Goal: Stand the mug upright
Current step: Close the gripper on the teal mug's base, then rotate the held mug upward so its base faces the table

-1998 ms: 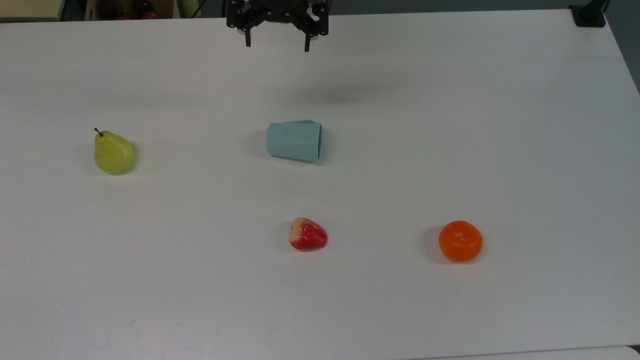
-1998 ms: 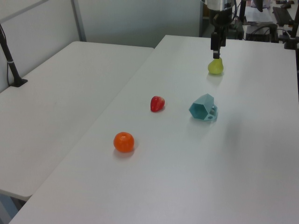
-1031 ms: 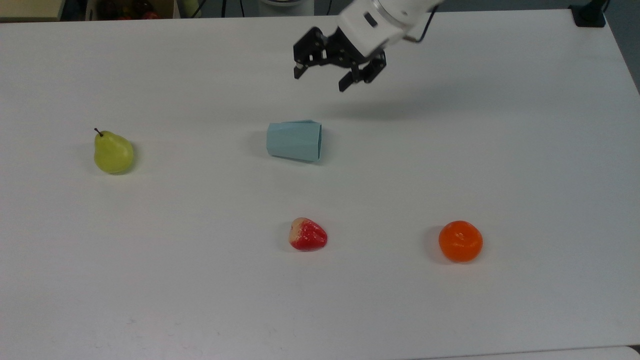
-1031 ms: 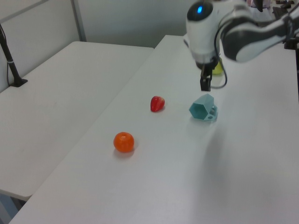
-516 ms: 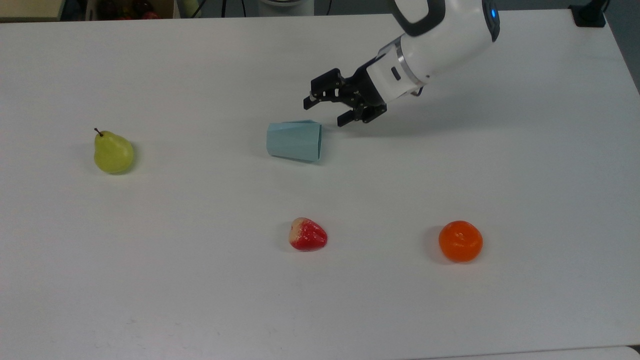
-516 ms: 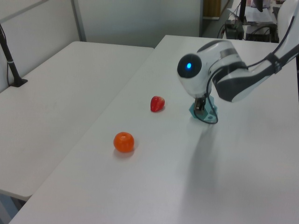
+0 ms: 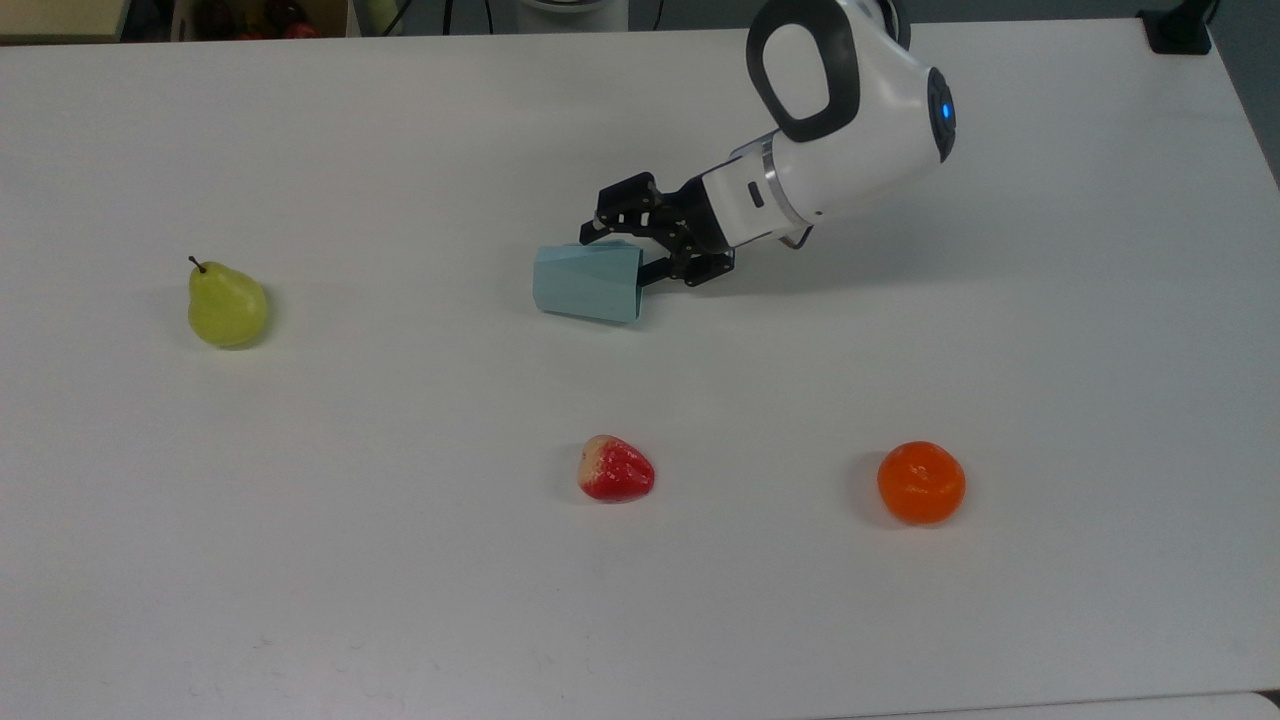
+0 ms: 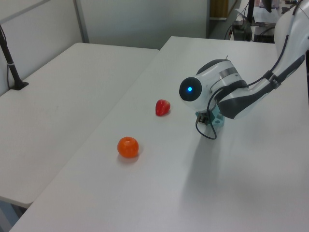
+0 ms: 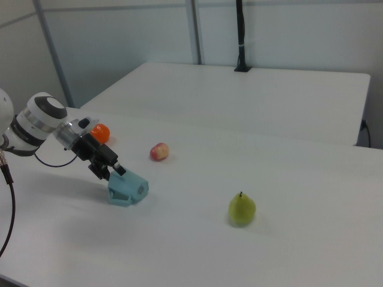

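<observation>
The pale teal mug lies on its side in the middle of the white table, its wide hexagonal rim facing the top view's right. My gripper is low at that rim end, open. One fingertip rests above the mug's far side and the other sits at the mouth. In the right view the gripper touches the top of the mug. In the left view my arm covers most of the mug.
A green pear stands at the top view's left. A red strawberry-like fruit and an orange lie nearer the front edge. A second white table adjoins on the left view's left.
My arm came down from the table's far edge, tilted over, and brought the open gripper to the mug's rim. The mug and the fruit have not moved.
</observation>
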You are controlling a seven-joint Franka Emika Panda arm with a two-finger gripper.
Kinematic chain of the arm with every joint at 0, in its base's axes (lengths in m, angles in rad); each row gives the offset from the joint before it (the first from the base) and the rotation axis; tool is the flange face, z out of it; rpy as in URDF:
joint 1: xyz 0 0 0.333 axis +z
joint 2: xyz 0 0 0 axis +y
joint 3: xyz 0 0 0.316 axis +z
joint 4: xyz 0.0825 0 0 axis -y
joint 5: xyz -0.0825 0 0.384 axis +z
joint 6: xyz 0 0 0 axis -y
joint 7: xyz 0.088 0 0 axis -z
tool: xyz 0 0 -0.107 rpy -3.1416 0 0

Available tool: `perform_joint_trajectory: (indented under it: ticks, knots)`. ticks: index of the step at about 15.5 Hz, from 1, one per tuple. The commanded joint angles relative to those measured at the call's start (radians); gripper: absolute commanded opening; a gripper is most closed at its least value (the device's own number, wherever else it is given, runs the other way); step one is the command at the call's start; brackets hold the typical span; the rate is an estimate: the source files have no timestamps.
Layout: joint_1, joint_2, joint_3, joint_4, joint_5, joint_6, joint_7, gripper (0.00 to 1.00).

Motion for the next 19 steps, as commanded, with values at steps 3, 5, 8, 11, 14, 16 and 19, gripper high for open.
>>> perform_joint_trajectory:
  ticks: [3, 5, 8, 11, 14, 16, 19]
  knots:
    - [-0.015, 0.016, -0.008, 0.002, -0.016, -0.005, 0.043, 0.64]
    - [-0.015, 0.018, -0.008, 0.000, -0.016, -0.005, 0.043, 0.48]
    - [-0.018, 0.013, -0.008, -0.001, -0.014, -0.008, 0.043, 0.20]
    - [-0.029, 0.000, -0.008, 0.005, -0.011, -0.037, 0.040, 0.05]
    - [-0.043, -0.039, -0.008, 0.005, -0.002, -0.039, 0.037, 0.00]
    - [-0.052, -0.054, -0.006, 0.005, 0.001, -0.039, 0.036, 0.00]
    - [-0.071, -0.092, -0.006, 0.008, 0.039, -0.031, -0.021, 0.00]
